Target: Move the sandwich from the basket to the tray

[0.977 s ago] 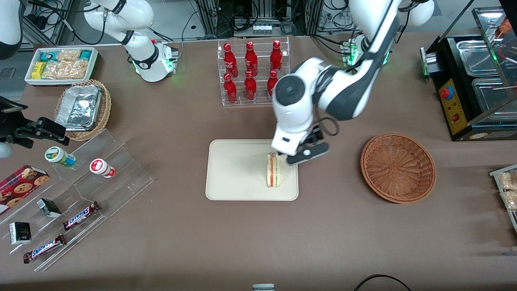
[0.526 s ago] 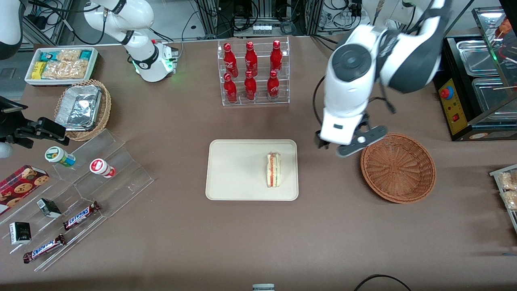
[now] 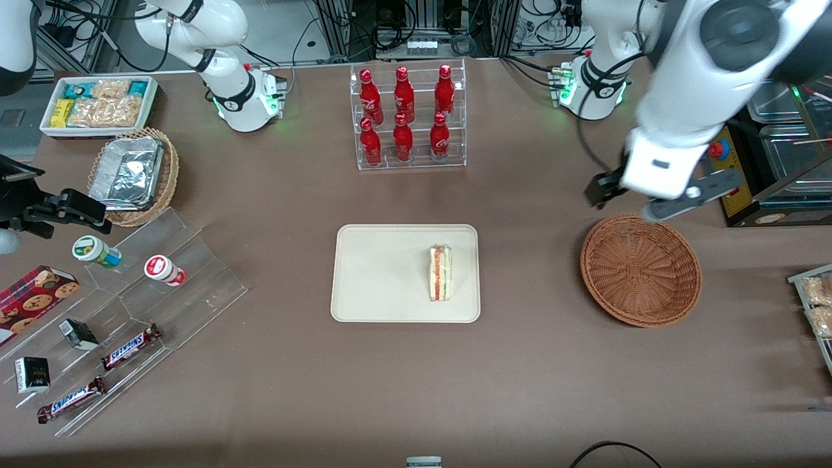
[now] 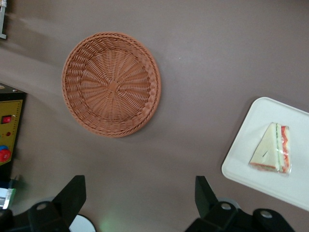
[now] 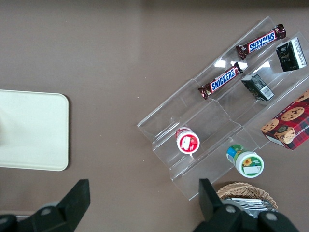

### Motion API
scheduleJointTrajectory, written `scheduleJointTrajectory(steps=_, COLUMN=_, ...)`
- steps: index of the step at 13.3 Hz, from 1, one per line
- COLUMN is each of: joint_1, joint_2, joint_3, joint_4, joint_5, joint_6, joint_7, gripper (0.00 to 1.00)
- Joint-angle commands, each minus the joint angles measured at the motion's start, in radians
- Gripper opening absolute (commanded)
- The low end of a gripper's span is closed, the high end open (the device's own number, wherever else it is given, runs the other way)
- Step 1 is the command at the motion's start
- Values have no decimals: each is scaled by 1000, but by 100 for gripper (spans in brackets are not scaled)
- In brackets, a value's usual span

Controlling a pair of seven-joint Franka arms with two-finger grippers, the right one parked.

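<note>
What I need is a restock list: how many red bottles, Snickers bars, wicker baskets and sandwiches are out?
red bottles: 6
Snickers bars: 2
wicker baskets: 2, the reddish-brown basket and the paler basket
sandwich, on the tray: 1
Total: 11
The gripper hangs open and empty above the table beside the reddish-brown basket.

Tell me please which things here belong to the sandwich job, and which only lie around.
Job: sandwich lying on the tray; empty basket; open gripper, above the table beside the basket.
Lying around: red bottles, Snickers bars, foil container.
</note>
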Motion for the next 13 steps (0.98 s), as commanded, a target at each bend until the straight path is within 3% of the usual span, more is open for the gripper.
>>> scheduleJointTrajectory(steps=1, joint_1=91, joint_2=-126, joint_3=-20, joint_4=-114, joint_5=-54, joint_6=-1, joint_7=122, gripper=100)
scheduleJointTrajectory(steps=9, joint_1=266, joint_2=-222, joint_3=-24, joint_4=-184, joint_5=-109, joint_6=-35, joint_7=291, gripper=100)
scheduleJointTrajectory(steps=11, joint_1=338, joint_2=-211, joint_3=-87, joint_4=-168, joint_5=-124, joint_6=-37, joint_7=293, gripper=100)
scheduleJointTrajectory(steps=13, joint_1=345, joint_2=-200, joint_3=-93, joint_4=-156, joint_5=-123, joint_6=-40, joint_7=312, gripper=100)
